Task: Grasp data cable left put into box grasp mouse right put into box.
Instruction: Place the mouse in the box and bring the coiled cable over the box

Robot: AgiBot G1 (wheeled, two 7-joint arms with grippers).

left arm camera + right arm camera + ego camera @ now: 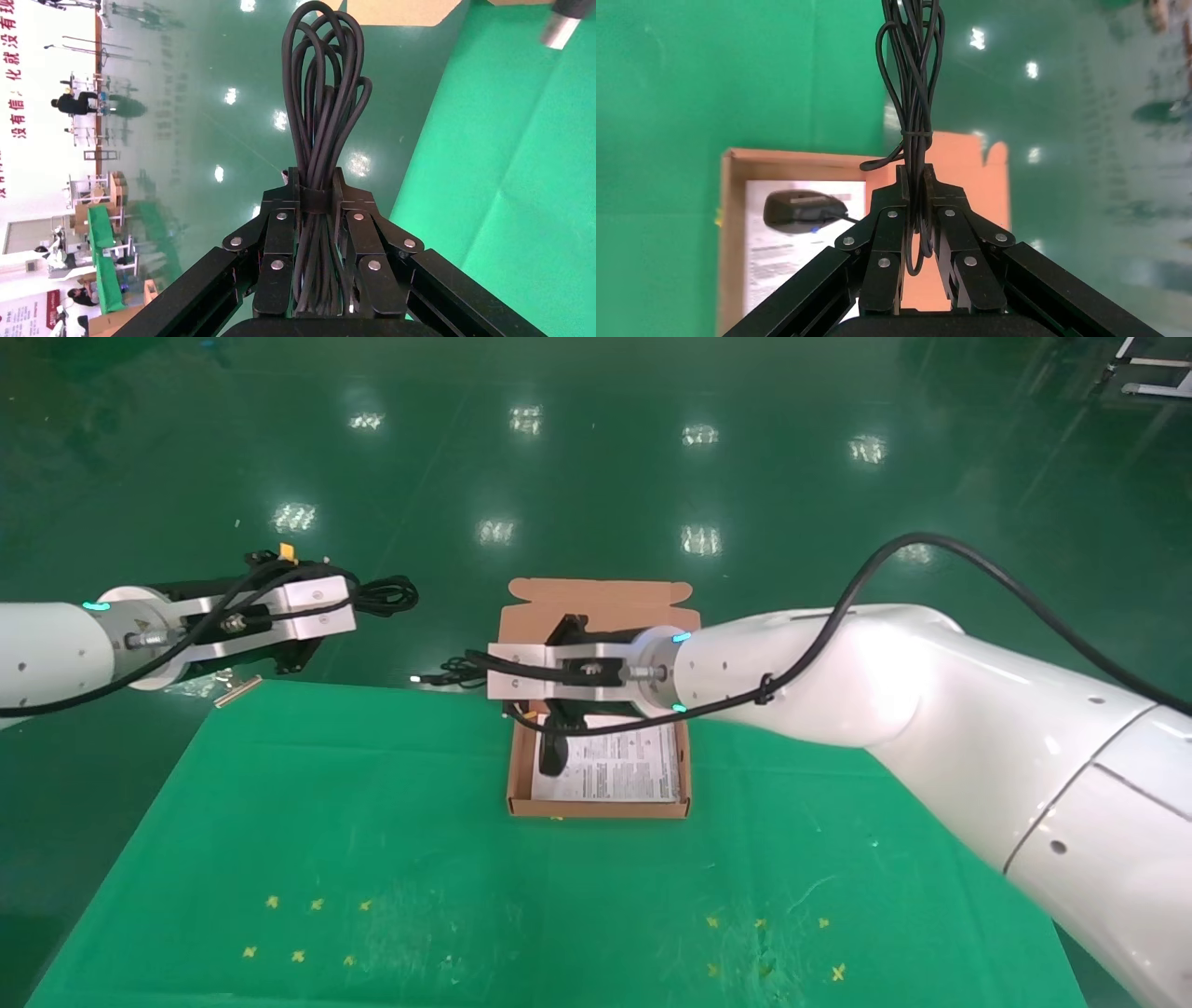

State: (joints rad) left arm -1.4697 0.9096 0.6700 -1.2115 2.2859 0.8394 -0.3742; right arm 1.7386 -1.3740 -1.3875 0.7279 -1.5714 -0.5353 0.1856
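The left pincer (313,210) clenches the data cable (322,105), a limp, light bundle, at its tie, off the table's (372,859) left. The right pincer (916,200) pinches the mouse's cord (910,84); the mouse (803,209) dangles into the box (518,775).

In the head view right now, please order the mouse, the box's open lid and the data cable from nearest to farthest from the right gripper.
1. The mouse: in the box, just under the right gripper, which holds its cord.
2. The box's open lid: just behind that gripper.
3. The data cable: far off on the left side, held in the left gripper beyond the table's edge.
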